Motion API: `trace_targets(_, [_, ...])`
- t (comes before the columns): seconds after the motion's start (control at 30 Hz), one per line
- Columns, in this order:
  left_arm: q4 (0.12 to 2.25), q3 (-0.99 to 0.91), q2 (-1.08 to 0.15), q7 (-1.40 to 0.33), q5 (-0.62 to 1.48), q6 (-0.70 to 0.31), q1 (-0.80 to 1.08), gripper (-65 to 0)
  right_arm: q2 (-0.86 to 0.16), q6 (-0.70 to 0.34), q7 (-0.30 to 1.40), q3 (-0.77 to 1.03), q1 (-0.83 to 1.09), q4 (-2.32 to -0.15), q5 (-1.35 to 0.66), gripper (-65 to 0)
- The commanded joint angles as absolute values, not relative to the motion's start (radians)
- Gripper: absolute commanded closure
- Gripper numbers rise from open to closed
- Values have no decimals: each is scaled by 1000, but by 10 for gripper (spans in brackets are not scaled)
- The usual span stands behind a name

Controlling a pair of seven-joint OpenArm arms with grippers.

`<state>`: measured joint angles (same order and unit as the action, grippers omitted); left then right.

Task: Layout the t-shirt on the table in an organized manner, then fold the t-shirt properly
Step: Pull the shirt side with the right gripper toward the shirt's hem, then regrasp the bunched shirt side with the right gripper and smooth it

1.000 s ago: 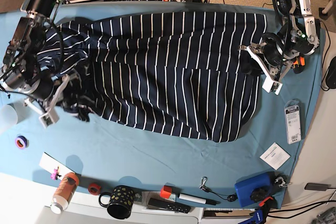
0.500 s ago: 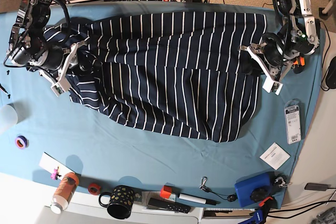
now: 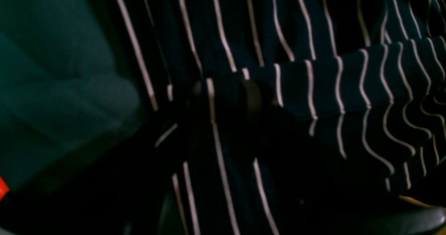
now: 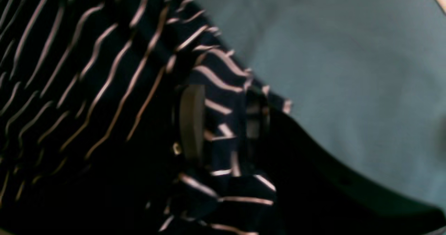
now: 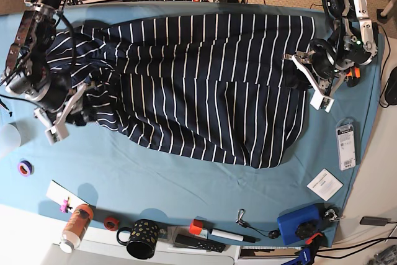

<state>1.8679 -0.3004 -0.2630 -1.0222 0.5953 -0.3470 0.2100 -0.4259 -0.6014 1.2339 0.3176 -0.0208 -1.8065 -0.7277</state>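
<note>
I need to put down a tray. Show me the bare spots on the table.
Widest bare cloth on the table: the strip between the t-shirt hem and the front clutter, from the purple tape roll to the white card. Crowded: the front edge around the black mug and blue box.

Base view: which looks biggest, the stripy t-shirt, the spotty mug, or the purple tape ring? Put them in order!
1. t-shirt, by far the biggest
2. spotty mug
3. purple tape ring, the smallest
</note>
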Motion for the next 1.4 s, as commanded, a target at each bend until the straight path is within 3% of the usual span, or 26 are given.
trace_targets(0.0, [1885,-304,-271,-1001,607,-348,202,-192,-440,-587,1216,322,-46,-1822,-720,-201])
trace_targets(0.33, [1885,-304,-271,-1000,607,-348,202,-192,-440,-559,1252,309,-44,-1811,-676,-201])
trace_targets(0.63, [1885,-304,-271,-994,607,-348,202,-192,-440,-557,1193,168,-47,-1707,-610,-194])
trace_targets(0.67, [1885,-304,-272,-994,606,-348,202,-192,-440,-556,1180,167,-53,-1707,-587,-155])
trace_targets(0.73, [1885,-304,-272,-994,607,-348,202,-192,-440,-556,1165,167,-73,-1707,-541,0])
trace_targets(1.03, [1885,-304,-271,-949,607,-348,202,-192,-441,-518,908,167,-238,-1707,-301,0])
trace_targets(1.2, [1885,-304,-271,-949,607,-348,202,-192,-443,-488,929,167,-340,-1707,-290,0])
trace_targets(1.37, [1885,-304,-271,-950,606,-348,202,-192,-443,-489,1082,167,-346,-1707,-322,0])
